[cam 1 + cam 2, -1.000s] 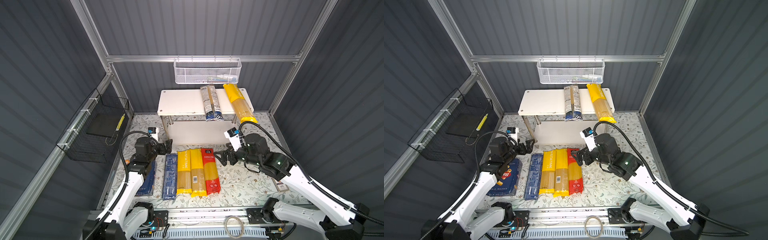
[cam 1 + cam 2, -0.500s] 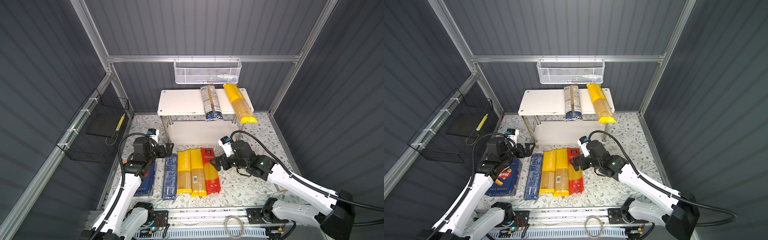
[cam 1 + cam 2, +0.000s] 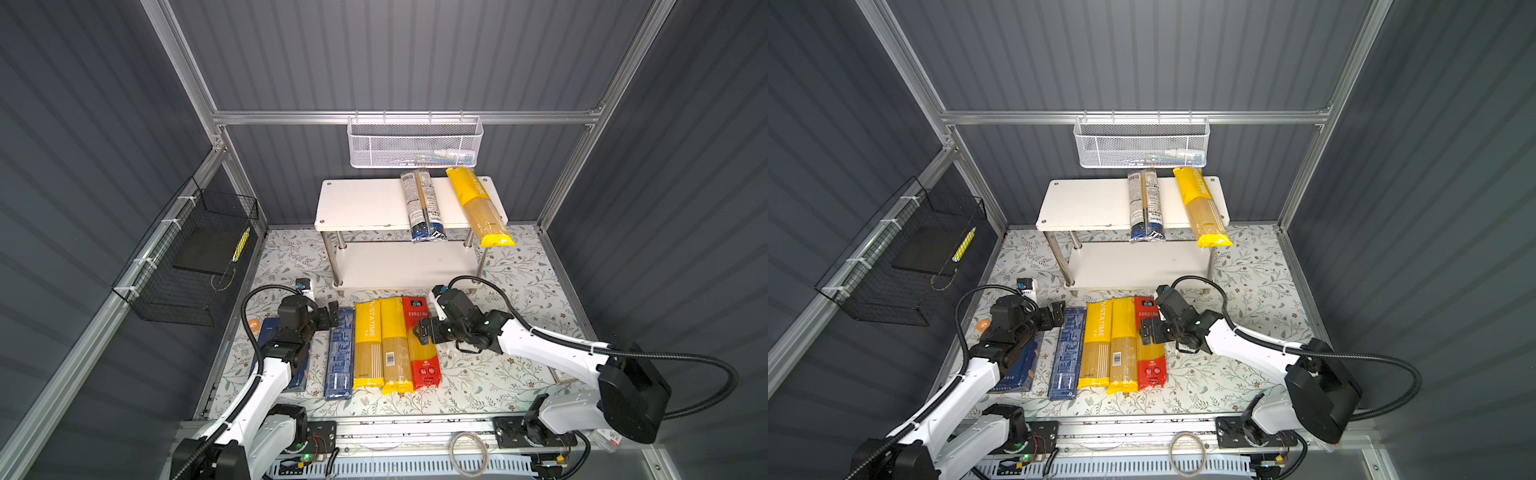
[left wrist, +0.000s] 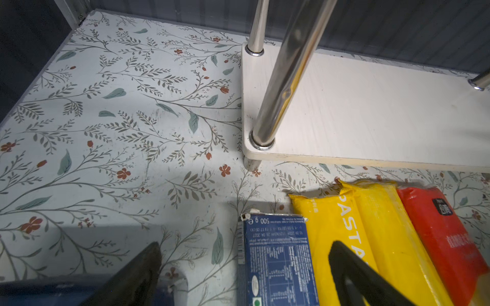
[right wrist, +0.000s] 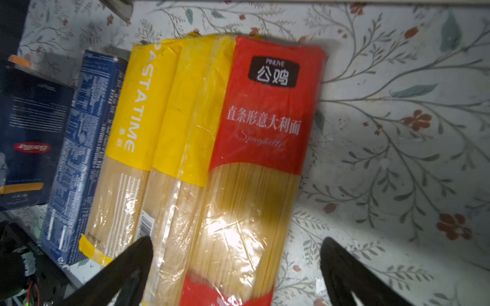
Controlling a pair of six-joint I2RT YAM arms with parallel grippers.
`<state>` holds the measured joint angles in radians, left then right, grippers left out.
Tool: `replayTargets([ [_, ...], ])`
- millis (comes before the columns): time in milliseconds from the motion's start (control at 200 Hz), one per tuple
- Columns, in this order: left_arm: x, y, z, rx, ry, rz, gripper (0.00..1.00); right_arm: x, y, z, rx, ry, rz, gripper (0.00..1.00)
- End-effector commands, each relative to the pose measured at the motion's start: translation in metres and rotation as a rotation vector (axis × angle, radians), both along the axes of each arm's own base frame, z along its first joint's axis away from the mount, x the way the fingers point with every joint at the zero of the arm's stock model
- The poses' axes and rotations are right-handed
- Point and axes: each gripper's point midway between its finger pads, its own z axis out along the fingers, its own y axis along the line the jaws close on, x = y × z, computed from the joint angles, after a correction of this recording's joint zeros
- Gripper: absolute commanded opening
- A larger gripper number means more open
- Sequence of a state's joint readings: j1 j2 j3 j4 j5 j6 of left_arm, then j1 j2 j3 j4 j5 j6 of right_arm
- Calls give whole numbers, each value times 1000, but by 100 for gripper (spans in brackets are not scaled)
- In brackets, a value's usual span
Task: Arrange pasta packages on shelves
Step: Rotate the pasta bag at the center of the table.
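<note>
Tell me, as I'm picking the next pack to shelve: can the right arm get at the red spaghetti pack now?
Probably yes. The right gripper hangs open above the red spaghetti pack, nothing lying on it. One finger is over the adjoining yellow bag, which might get pinched too.

Glossy plastic red bag [image 5: 265, 159], chrome legs [image 4: 286, 74] (mirror-bright)

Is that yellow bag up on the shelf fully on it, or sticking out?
Sticking out: the yellow bag overhangs the front edge of the top board in both top views.
</note>
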<state>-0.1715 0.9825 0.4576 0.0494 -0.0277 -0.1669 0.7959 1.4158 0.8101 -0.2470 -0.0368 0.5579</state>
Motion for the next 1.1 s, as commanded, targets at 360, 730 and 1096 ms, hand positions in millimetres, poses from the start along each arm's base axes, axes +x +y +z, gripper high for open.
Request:
replayTargets([
  [360, 8, -16, 4, 0, -87, -95, 99, 2, -6, -32, -138, 56, -48, 99],
  [730, 7, -21, 3, -22, -77, -117, 99, 11, 13, -41, -159, 52, 21, 99],
  [1096, 11, -23, 0, -21, -56, -129, 99, 16, 7, -59, -256, 81, 18, 99],
])
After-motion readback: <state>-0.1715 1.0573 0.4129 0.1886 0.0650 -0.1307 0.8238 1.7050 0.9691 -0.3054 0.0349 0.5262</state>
